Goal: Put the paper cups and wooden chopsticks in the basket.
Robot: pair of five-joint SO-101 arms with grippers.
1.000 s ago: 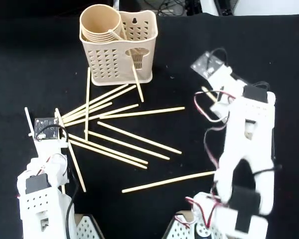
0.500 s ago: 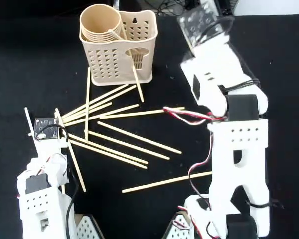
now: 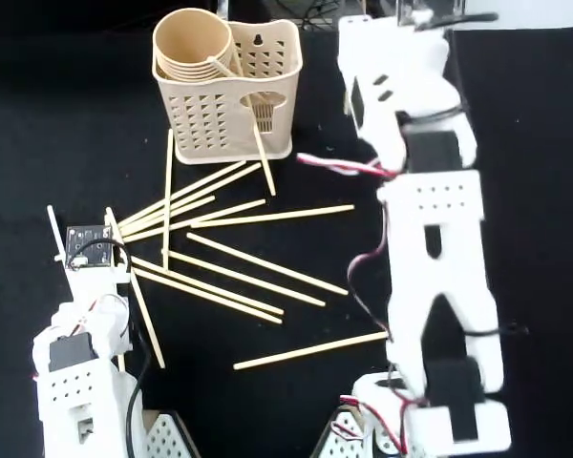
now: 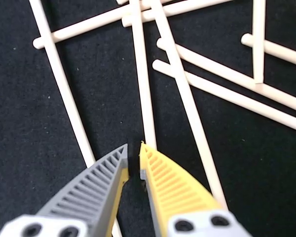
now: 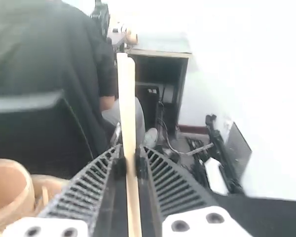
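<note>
Black table (image 3: 76, 95), right pincer (image 5: 130, 158) pinching two chopsticks (image 5: 127, 98), their lower ends hidden, left pincer (image 4: 133, 148) pressed together, loose chopsticks (image 4: 141, 74) just ahead.

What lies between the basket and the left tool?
Loose chopsticks fanned over the black cloth, in the high view.
</note>
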